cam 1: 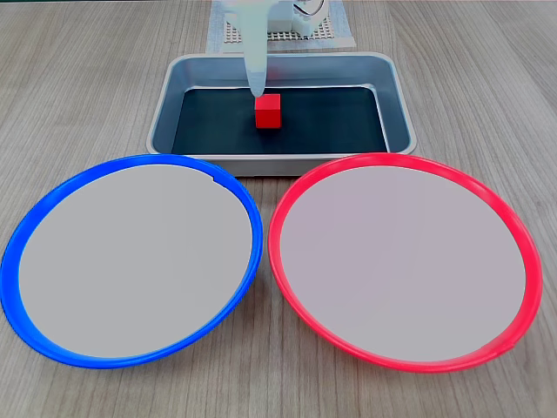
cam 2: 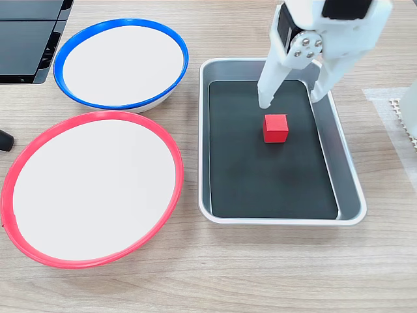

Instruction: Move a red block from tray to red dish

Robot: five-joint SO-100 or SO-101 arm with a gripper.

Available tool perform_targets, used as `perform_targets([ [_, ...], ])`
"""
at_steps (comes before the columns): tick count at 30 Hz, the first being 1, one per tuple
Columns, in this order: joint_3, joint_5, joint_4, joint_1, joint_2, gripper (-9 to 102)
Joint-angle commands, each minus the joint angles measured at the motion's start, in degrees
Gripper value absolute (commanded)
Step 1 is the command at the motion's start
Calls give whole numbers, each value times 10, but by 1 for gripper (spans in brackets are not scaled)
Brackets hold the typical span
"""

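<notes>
Fixed views: two, one facing the arm across the dishes, one from the side and above.
Red block (cam 1: 268, 111): sits flat on the tray's black bottom, near the middle of it; in the side-on fixed view (cam 2: 275, 128) it lies a little toward the 12 o'clock half of the tray.
Tray (cam 1: 396, 96): silver-grey, raised rim, on a wood-grain table (cam 1: 487, 78); seen lengthwise from the side (cam 2: 348, 189).
Gripper (cam 2: 292, 99): white, pointing down over the tray, fingers spread wide apart, holding nothing; its tips hang at 12 o'clock of the block, one to each side, neither touching it.
Fingers: in the facing fixed view one white finger (cam 1: 255, 61) comes down from the top edge, its tip just at 11 o'clock of the block and close above it; contact cannot be told from here.
Red dish (cam 1: 513, 235): at 5 o'clock of the tray in the facing view, close to the tray rim; nothing on its pale centre; at 8 o'clock of the tray from the side (cam 2: 171, 147).
Blue dish (cam 1: 26, 235): beside the red dish, rims nearly touching; at 10 o'clock of the tray from the side (cam 2: 65, 52).
Perforated white base (cam 1: 326, 33): behind the tray at 12 o'clock, under the arm.
Dark object (cam 2: 29, 39): at the top left corner in the side view, partly cut off.
</notes>
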Motion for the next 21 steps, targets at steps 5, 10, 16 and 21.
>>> perform_targets([
  [5,2,64,-50,-25,-29,23],
  [10,-7,69,-79,-39,-64,23],
  [16,-20,61,-98,-38,-111,21],
  [21,-28,59,-120,-38,-133,15],
])
